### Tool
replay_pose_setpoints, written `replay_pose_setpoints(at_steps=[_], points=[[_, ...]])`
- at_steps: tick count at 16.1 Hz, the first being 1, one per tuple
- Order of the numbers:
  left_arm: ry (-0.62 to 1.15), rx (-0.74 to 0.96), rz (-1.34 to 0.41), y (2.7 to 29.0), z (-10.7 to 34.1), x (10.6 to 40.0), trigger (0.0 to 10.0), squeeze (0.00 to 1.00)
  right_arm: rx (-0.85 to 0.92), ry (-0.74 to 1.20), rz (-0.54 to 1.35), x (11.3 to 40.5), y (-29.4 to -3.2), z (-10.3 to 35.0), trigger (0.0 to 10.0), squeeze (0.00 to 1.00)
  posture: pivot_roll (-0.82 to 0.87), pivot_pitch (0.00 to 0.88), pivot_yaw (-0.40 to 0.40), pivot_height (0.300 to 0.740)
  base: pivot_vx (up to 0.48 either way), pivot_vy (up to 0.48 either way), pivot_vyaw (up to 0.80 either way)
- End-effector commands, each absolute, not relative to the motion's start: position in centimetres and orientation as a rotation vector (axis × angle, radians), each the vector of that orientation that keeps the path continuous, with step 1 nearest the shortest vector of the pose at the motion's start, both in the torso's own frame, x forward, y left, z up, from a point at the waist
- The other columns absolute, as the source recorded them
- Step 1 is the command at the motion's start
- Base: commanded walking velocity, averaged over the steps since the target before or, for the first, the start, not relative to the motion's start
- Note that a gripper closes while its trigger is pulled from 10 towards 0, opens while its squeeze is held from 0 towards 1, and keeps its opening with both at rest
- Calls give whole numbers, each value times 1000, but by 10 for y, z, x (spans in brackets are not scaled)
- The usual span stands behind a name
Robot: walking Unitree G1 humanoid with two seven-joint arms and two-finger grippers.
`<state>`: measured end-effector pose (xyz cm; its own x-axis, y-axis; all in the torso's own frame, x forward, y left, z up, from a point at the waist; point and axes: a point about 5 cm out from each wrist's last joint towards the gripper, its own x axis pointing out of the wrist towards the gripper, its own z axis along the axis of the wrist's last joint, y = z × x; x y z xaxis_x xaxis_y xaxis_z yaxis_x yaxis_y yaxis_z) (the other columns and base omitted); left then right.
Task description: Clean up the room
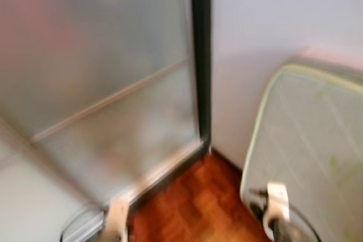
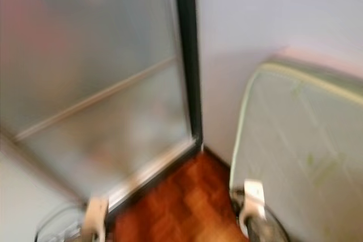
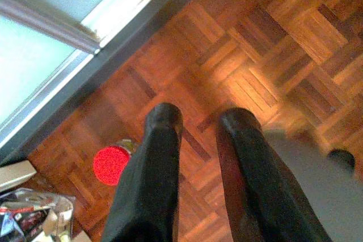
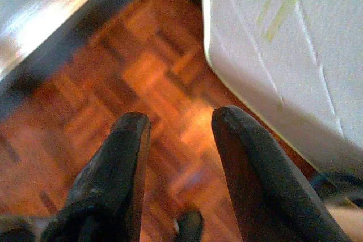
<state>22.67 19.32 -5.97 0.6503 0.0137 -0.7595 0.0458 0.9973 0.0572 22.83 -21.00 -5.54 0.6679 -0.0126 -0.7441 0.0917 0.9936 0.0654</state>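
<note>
My left gripper [image 3: 199,118] hangs open over the parquet floor [image 3: 272,43], nothing between its black fingers. Beside it on the floor lies a small red round object [image 3: 111,164], and a crumpled foil wrapper [image 3: 34,216] lies in the corner of that view. My right gripper [image 4: 177,122] is also open and empty above the parquet, close to the edge of a white mattress [image 4: 283,55] with faint green marks. In the eye views both arms [image 1: 117,219] [image 1: 277,208] hang low at the picture's bottom, blurred.
A frosted glass sliding door [image 1: 108,77] with a dark frame [image 1: 201,55] stands ahead on the left. A pale wall [image 1: 272,21] meets it in the corner. The mattress [image 1: 312,145] leans at the right. Parquet floor [image 1: 193,202] lies between them.
</note>
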Motion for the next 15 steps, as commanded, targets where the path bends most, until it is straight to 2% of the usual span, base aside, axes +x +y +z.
replay_pose_setpoints(at_steps=[1, 8, 13, 15], points=[[870, 99, -25, 195, -61, 225, 10000, 0, 109, 839, -52, 228, -207, -56, 10000, 0, -75, 0, 79, 740, -319, 0, 0], [870, 97, -27, 195, -61, 224, 10000, 0, 113, 842, -50, 228, -207, -56, 10000, 0, -74, 0, 79, 740, -311, 0, 0], [873, 93, -28, 195, -62, 223, 10000, 0, 104, 854, -45, 226, -207, -57, 10000, 0, -75, 0, 78, 740, 0, 0, 0], [874, 92, -29, 194, -62, 223, 10000, 0, 96, 858, -34, 226, -207, -58, 10000, 0, -76, 0, 77, 740, 0, 0, -800]])
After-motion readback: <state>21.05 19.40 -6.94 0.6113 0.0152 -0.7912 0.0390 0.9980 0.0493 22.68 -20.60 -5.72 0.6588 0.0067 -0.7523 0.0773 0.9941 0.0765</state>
